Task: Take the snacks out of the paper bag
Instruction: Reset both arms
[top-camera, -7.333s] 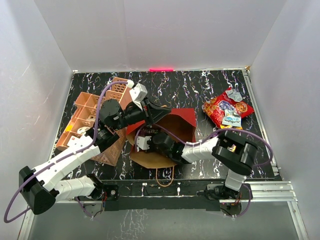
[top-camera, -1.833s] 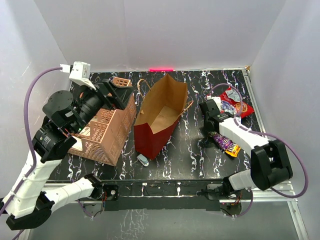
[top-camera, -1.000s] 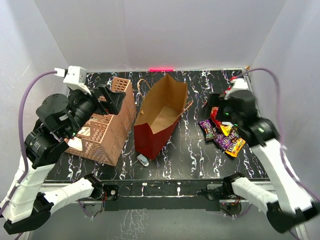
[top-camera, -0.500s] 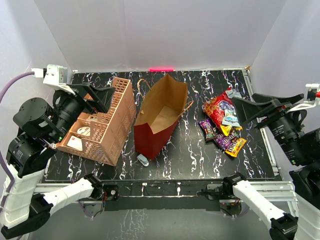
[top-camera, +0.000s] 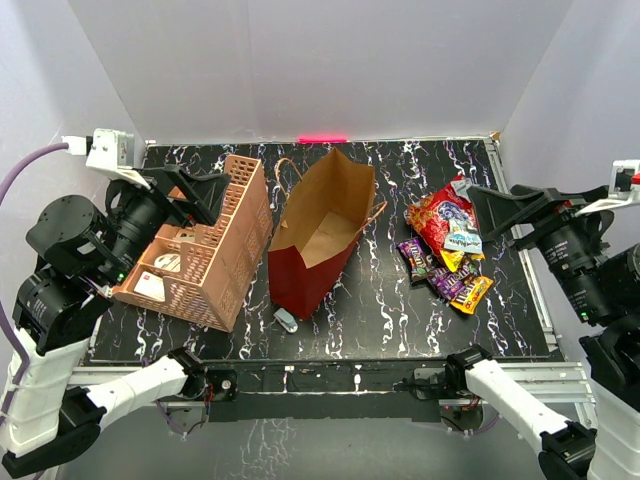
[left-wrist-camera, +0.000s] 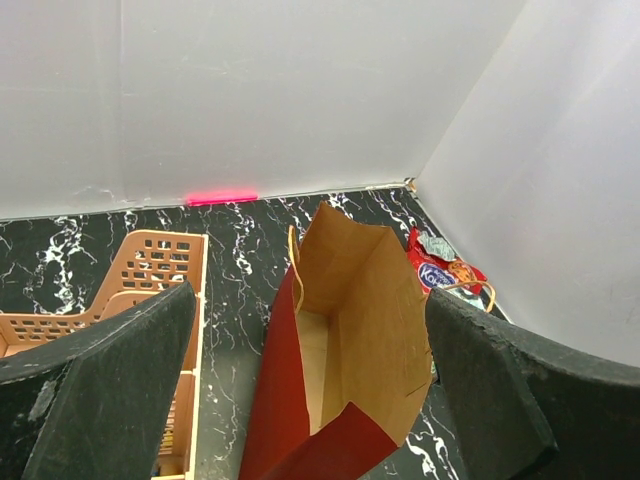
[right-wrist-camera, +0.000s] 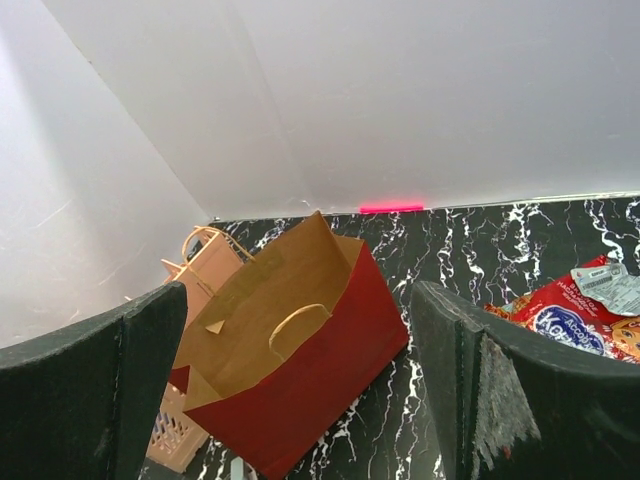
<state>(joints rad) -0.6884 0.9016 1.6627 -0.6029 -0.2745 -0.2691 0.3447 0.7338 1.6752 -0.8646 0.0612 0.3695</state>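
Observation:
The paper bag (top-camera: 315, 240) stands upright mid-table, dark red outside, its brown inside open to the top view with nothing showing in it. The snacks lie to its right: a shiny red cookie bag (top-camera: 445, 222) and several small candy packets (top-camera: 450, 282) below it. My left gripper (top-camera: 200, 192) hangs open high over the left side, pointing level toward the far wall. My right gripper (top-camera: 495, 212) is open and raised at the right edge, above the snacks. Both hold nothing. The cookie bag (right-wrist-camera: 560, 315) shows past the right finger.
A salmon-pink lattice organizer (top-camera: 215, 250) stands left of the paper bag, almost touching it. A small white-blue item (top-camera: 286, 320) lies on the marble tabletop by the bag's near corner. White walls close in three sides.
Over the last second the right arm rose off the snack pile and drew back to the right edge. The left arm lifted slightly leftward. Bag and snacks stayed put.

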